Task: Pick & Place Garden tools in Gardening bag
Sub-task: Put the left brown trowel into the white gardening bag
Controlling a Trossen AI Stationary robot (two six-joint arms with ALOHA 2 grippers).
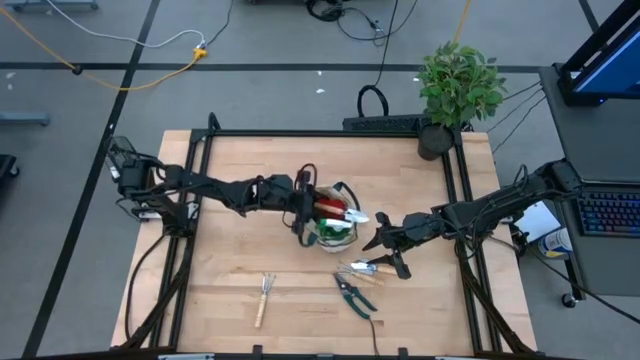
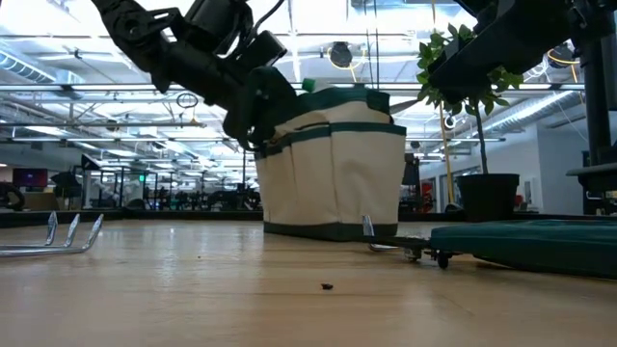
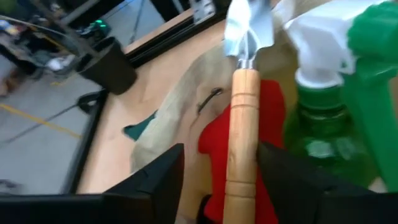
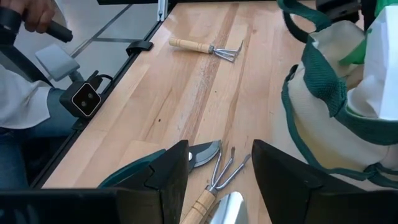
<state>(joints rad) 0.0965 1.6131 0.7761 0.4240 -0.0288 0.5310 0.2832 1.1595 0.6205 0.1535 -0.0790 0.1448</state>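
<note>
You're looking at a round beige gardening bag w/ dark green trim, upright mid-table. Inside: a wooden-handled trowel blade-up, a red item, and a green spray bottle. On the table near the front edge lie a small rake, green-handled pruning shears and, probably, a fork and second trowel.

Wooden table with black frame; potted plant at its far right corner; keyboard on a side desk; yellow cable across the grey floor; seated person beside the table, face unseen.
</note>
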